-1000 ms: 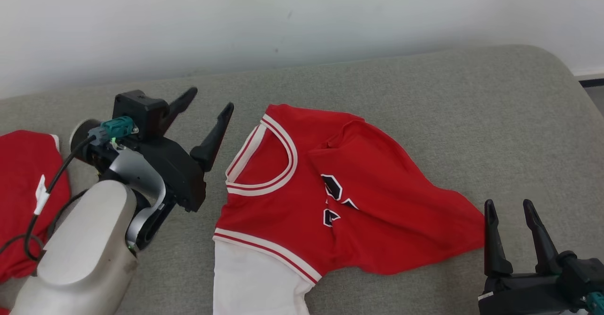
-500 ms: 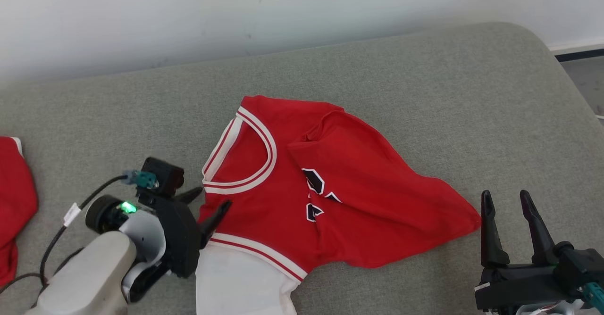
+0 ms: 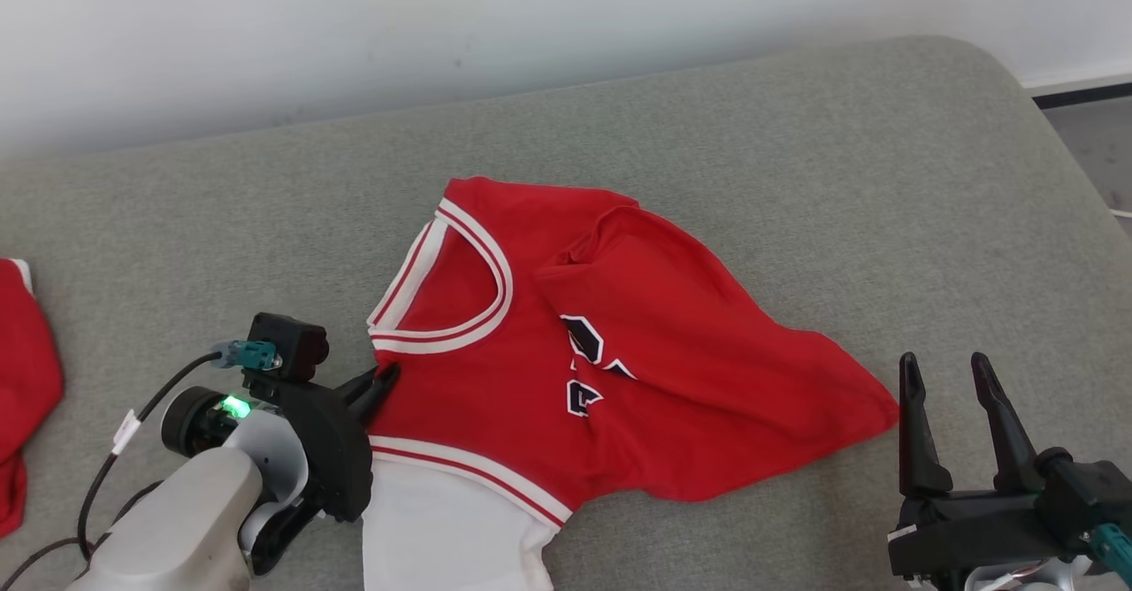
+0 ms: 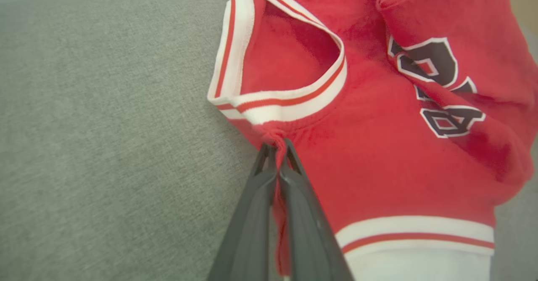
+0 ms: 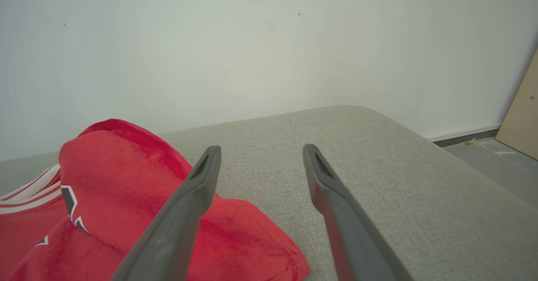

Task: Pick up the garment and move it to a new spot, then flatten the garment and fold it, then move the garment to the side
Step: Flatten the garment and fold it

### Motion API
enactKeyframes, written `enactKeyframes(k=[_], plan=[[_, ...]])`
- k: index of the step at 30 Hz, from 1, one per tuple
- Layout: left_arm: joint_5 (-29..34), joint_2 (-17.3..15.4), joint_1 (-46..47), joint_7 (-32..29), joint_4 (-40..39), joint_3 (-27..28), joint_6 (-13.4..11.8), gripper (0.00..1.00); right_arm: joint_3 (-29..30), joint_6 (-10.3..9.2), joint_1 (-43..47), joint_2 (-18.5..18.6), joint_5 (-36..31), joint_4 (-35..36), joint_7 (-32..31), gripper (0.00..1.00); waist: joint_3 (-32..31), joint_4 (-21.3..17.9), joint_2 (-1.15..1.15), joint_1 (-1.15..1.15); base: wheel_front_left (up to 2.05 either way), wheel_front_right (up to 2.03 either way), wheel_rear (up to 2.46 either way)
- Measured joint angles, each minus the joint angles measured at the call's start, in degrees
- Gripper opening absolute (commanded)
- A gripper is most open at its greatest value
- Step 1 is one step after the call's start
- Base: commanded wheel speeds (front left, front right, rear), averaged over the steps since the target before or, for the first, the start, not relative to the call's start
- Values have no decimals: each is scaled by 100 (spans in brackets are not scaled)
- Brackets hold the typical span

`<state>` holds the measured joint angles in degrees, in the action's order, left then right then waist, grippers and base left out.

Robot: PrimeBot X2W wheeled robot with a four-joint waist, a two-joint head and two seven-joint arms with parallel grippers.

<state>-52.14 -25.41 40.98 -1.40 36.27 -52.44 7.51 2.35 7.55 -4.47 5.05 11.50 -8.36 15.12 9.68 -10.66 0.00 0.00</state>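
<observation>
Red garment [image 3: 690, 396] is lying rumpled on the cushion [image 3: 796, 175]. Left gripper [image 4: 276, 145] fingers are pinching its left shoulder edge beside the collar [image 4: 290, 106]. Right gripper [image 3: 944, 365] fingers are standing apart, empty. Fabric is appearing soft, light and limp.

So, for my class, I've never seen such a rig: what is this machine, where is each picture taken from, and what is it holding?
It is a two-armed robot. The wide picture comes from a camera on its head, looking down at a grey cushion. The other two come from cameras on its wrists. A red shirt with white trim lies rumpled on the cushion, and a second red garment lies at the far left. The left end effector is pinched shut on the shirt's fabric at the shoulder, next to the collar. The right end effector is open, holding nothing, near the shirt's right edge.
</observation>
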Motion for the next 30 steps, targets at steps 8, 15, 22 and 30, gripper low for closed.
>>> enactKeyframes(k=[8, 15, 22, 30], plan=[[-141, -70, 19, 595, 323, -94, 0, 0, 96, 0, 117, -2, 23, -69, 0, 100, -124, 271, 0, -1, 0, 0, 0], [-188, -360, -140, 867, 404, -110, 0, 0, 89, 0, 216, -3, 31, -131, 0, 100, -314, 604, 0, -1, 0, 0, 0], [-132, -207, -286, 1330, 474, -112, -113, 100, 12, 0, 233, 27, 31, -164, 0, 100, -527, 818, 0, -1, 0, 0, 0], [442, -69, -796, 1639, -342, 1212, -917, 100, -35, 0, 365, 73, -22, -36, 0, 100, -810, 977, 0, -1, 0, 0, 0]])
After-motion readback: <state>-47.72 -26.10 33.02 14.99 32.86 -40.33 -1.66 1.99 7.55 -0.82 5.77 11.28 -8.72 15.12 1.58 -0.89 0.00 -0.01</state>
